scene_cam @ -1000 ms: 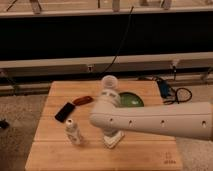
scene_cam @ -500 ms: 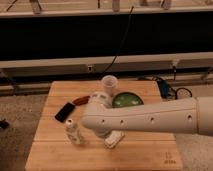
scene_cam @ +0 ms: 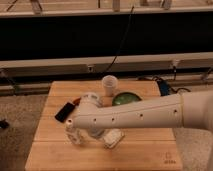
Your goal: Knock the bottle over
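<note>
The bottle (scene_cam: pixel 75 137) is a small slim white bottle standing near the front left of the wooden table (scene_cam: pixel 145 150). Its top is visible beside my big white arm (scene_cam: pixel 145 112), which reaches in from the right and ends just right of it. My gripper (scene_cam: pixel 93 131) is mostly hidden behind the arm, just right of the bottle and next to a flat whitish packet (scene_cam: pixel 113 138). I cannot make out contact between the gripper and the bottle.
A wider white cup (scene_cam: pixel 109 84) stands at the back of the table, with a green bowl (scene_cam: pixel 125 98) beside it. A black flat object (scene_cam: pixel 65 111) and a small reddish thing (scene_cam: pixel 77 101) lie at the left. Cables and a blue item (scene_cam: pixel 164 89) lie behind the table.
My arm has swept left and forward across the table, and its end is now just right of the top of the bottle. The bottle still stands in the same spot.
</note>
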`<action>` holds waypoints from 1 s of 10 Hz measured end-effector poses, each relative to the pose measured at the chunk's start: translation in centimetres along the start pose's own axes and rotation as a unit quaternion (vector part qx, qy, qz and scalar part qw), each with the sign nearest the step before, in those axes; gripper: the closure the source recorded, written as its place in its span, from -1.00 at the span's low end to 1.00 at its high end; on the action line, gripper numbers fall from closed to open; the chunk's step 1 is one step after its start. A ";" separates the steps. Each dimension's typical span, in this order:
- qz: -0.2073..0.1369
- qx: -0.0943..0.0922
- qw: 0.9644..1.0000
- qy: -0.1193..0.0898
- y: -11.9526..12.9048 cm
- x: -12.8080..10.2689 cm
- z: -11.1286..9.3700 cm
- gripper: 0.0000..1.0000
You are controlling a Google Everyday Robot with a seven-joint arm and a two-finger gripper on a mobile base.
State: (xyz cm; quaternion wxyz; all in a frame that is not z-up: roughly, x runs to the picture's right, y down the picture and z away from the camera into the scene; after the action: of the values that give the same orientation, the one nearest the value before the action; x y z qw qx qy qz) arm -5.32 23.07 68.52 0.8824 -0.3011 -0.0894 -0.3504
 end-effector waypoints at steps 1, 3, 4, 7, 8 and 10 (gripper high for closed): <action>-0.010 -0.001 1.000 -0.002 -0.7 -1.1 -0.1 0.95; -0.038 0.000 0.999 -0.003 -1.8 -3.0 -0.2 0.95; -0.056 0.000 0.998 -0.003 -1.9 -3.4 -0.2 0.95; -0.075 0.004 0.997 -0.005 -2.8 -4.6 -0.3 0.95; -0.082 0.005 0.997 -0.008 -3.2 -5.4 -0.3 0.95; -0.098 0.007 0.995 -0.008 -3.9 -6.3 -0.3 0.95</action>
State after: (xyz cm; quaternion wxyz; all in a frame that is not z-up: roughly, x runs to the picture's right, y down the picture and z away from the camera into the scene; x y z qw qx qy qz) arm -12.60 24.19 67.80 0.8454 -0.2869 -0.1277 -0.4321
